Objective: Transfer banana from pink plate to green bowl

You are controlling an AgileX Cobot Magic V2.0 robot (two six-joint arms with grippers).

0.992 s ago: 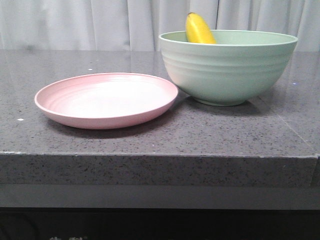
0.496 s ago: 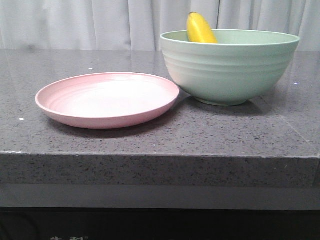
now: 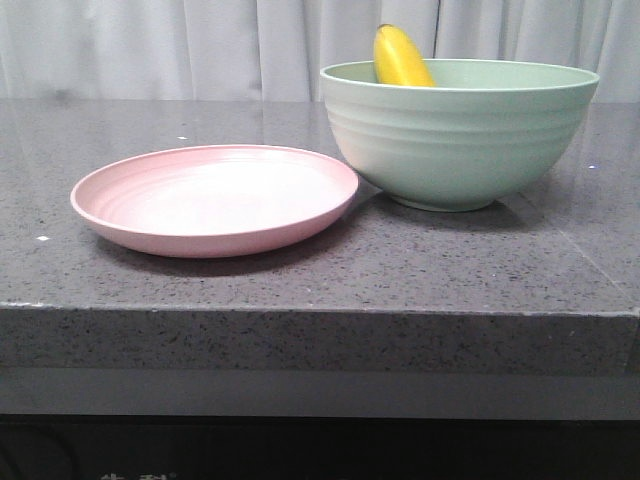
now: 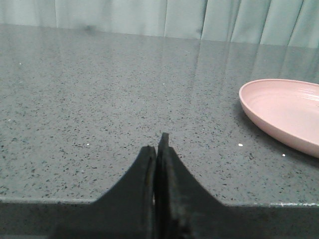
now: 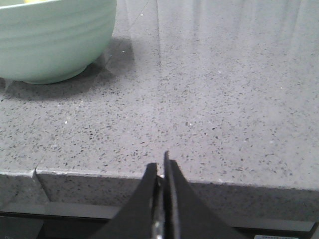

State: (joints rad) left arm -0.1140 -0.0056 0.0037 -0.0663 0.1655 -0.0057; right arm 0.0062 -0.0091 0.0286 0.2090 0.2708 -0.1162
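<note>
From left to right we see our left fingers [image 4: 155, 149] pressed together and empty, the bare pink plate [image 3: 214, 198], then the banana [image 3: 400, 58] leaning inside the green bowl [image 3: 459, 130]. Our right fingers [image 5: 160, 172] are likewise closed on nothing at the desk [image 3: 300, 280] edge. We judge the transfer finished; nothing remains but keeping clear.

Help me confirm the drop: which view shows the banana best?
The front view: the banana pokes above the green bowl rim. The right wrist shows only a yellow sliver; the left wrist shows none.

no readable text, faint white marks at front view's lower edge, illegible
</note>
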